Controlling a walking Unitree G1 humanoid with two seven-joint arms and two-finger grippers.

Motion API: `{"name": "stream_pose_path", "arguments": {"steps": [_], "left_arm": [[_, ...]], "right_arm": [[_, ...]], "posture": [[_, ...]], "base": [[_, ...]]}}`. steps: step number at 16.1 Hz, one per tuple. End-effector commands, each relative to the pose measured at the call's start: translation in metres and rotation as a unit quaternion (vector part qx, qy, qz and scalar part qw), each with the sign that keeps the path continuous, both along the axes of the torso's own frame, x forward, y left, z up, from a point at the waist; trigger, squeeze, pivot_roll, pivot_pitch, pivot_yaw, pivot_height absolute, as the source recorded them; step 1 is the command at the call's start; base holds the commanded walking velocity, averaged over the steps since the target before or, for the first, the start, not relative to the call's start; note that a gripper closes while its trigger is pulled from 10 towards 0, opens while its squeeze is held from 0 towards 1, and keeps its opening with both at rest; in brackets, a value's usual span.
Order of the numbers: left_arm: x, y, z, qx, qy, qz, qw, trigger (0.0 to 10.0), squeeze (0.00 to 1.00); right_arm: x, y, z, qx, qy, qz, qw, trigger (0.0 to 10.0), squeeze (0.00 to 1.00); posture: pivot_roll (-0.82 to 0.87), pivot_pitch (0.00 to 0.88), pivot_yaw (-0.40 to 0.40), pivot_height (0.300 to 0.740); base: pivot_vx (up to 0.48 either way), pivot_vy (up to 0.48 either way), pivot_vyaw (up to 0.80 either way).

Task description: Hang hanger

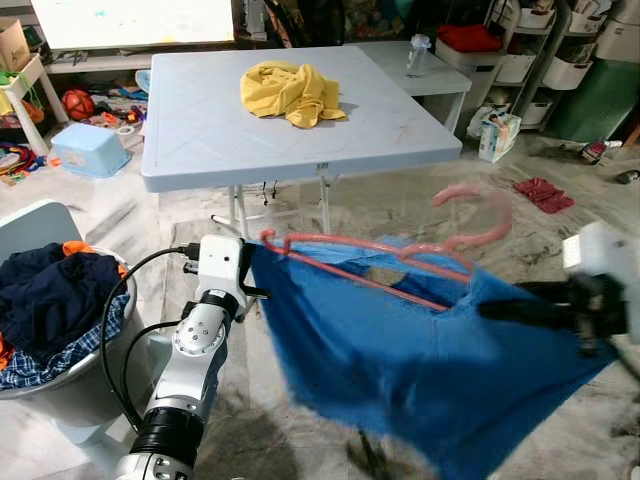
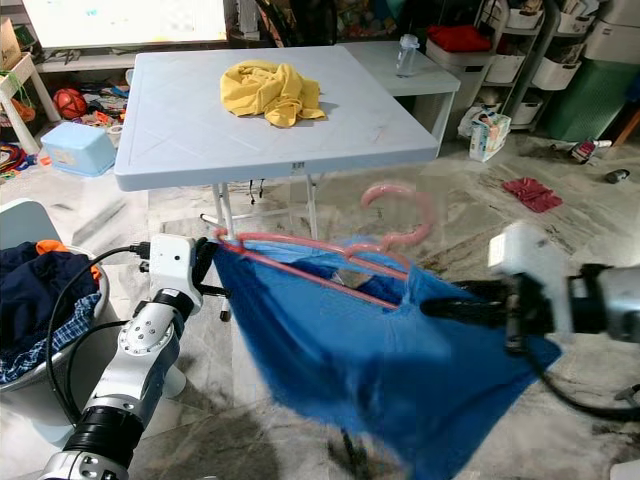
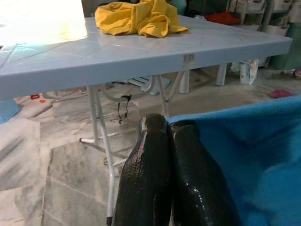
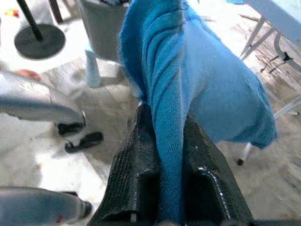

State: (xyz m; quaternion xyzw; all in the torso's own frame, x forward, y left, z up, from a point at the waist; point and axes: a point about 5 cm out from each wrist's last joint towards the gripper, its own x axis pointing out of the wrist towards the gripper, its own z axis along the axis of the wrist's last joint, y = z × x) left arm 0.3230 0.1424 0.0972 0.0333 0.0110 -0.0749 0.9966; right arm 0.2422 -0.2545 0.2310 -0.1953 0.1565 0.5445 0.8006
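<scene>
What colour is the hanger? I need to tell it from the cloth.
Pink hanger, clearest in the left eye view.

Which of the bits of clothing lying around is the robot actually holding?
The blue garment on the pink hanger, held between both grippers. The yellow one lies bunched on the table.

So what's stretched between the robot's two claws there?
In the left eye view, a blue garment on a pink hanger spans from the left gripper to the right gripper; each pinches an edge.

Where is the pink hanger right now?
The pink hanger is in front of the robot, inside the blue shirt stretched between both grippers, just before the white table.
</scene>
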Motion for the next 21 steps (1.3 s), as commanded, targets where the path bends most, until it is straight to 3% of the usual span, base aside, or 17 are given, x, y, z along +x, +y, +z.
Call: {"name": "stream_pose_path", "arguments": {"steps": [1,3,4,6,7,8,9,11,14,16,19,21], "left_arm": [[0.001,0.020,-0.005,-0.012,0.021,0.042,0.999,0.0,0.00],[0.004,0.014,-0.004,-0.039,0.028,0.022,0.999,0.0,0.00],[0.002,0.001,-0.003,-0.047,0.028,-0.012,0.998,0.0,0.00],[-0.004,-0.016,-0.006,-0.036,0.032,-0.061,0.997,0.0,0.00],[-0.017,-0.040,-0.012,-0.008,0.036,-0.142,0.989,4.8,0.00],[-0.023,-0.049,-0.012,-0.006,0.034,-0.178,0.983,7.3,0.00],[-0.030,-0.057,-0.010,-0.004,0.021,-0.213,0.977,10.0,1.00],[-0.036,-0.062,-0.004,-0.015,0.009,-0.246,0.969,10.0,1.00],[-0.049,-0.062,0.007,-0.005,-0.003,-0.334,0.943,10.0,1.00],[-0.059,-0.055,0.019,0.000,-0.011,-0.386,0.923,10.0,1.00],[-0.061,-0.042,0.042,0.005,-0.030,-0.407,0.913,10.0,1.00],[-0.069,-0.035,0.054,0.031,-0.043,-0.443,0.895,10.0,1.00]], "right_arm": [[-0.005,-0.006,0.018,0.007,-0.016,0.007,1.000,10.0,0.00],[0.006,-0.002,0.024,0.063,-0.047,-0.027,0.997,10.0,0.00],[0.023,0.001,0.018,0.091,-0.071,-0.093,0.989,10.0,0.00],[0.032,0.014,0.003,0.098,-0.079,-0.121,0.985,10.0,0.00],[0.033,0.035,-0.018,0.104,-0.068,-0.120,0.985,10.0,0.00],[0.033,0.041,-0.025,0.103,-0.064,-0.120,0.985,10.0,0.00],[0.034,0.045,-0.035,0.080,-0.066,-0.113,0.988,10.0,0.00],[0.042,0.049,-0.049,0.035,-0.078,-0.108,0.991,10.0,0.00],[0.065,0.059,-0.061,0.015,-0.100,-0.121,0.987,10.0,0.00],[0.084,0.064,-0.068,0.004,-0.129,-0.133,0.983,10.0,0.00],[0.095,0.067,-0.077,-0.019,-0.135,-0.119,0.983,10.0,0.00],[0.095,0.061,-0.083,-0.043,-0.117,-0.076,0.989,10.0,0.00]], "posture": [[-0.06,0.020,-0.050,0.740],[-0.06,0.019,-0.048,0.740],[-0.06,0.018,-0.048,0.740],[-0.05,0.017,-0.050,0.740],[-0.03,0.019,-0.053,0.740],[-0.03,0.019,-0.053,0.740],[-0.02,0.021,-0.056,0.740],[-0.02,0.022,-0.056,0.740],[0.00,0.013,-0.052,0.740],[0.02,0.008,-0.053,0.740],[0.03,0.005,-0.057,0.740],[0.04,0.004,-0.067,0.740]], "base": [[0.000,0.000,0.00],[0.000,0.000,0.00],[0.000,0.000,0.00],[0.000,0.000,0.00],[0.000,0.000,0.00],[0.000,0.000,0.00],[0.000,0.000,0.00],[0.000,0.000,0.00],[0.000,0.000,0.00],[0.000,0.000,0.00],[0.000,0.000,0.00],[0.000,0.000,0.00]]}}
